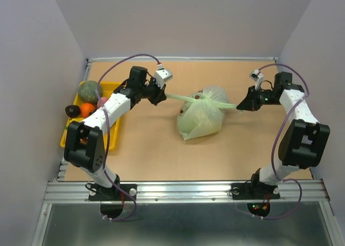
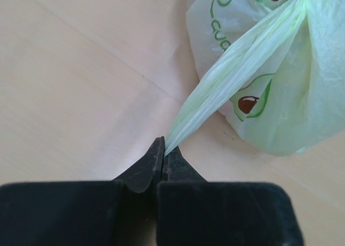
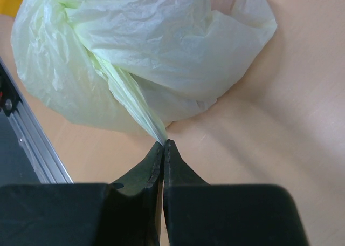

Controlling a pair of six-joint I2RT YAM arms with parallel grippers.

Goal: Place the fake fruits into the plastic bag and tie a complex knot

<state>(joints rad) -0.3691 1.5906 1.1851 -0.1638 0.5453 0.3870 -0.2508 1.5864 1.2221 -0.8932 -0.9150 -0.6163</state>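
1. Nearest me, both arm bases sit on the aluminium rail (image 1: 183, 191) at the edge of the tan tabletop (image 1: 151, 154).
2. On my left, the yellow rectangular plastic tray (image 1: 114, 135) holds fake fruits outside the bag: a round green melon (image 1: 90, 89), an orange ball (image 1: 86, 109) and a dark fruit (image 1: 71, 110) at the tray's left edge. The left arm crosses above the tray and hides part of it.
3. At mid-table, the pale green translucent crinkly plastic bag (image 1: 200, 119) (image 2: 318, 95) (image 3: 151, 52) lies bulging on the tabletop between the two grippers. It carries small red-brown and green printed marks.
4. At the bag's far top, the neck is gathered into the knot (image 1: 200, 97). The left tail (image 1: 180, 97) (image 2: 226, 79) and right tail (image 1: 226, 104) (image 3: 135, 100) run out sideways, drawn straight.
5. The left gripper (image 1: 160, 96) (image 2: 163, 143) has its jaws pressed together, pinching the end of the left tail.
6. The right gripper (image 1: 240, 106) (image 3: 164, 143) has its jaws likewise closed tight on the end of the right tail.
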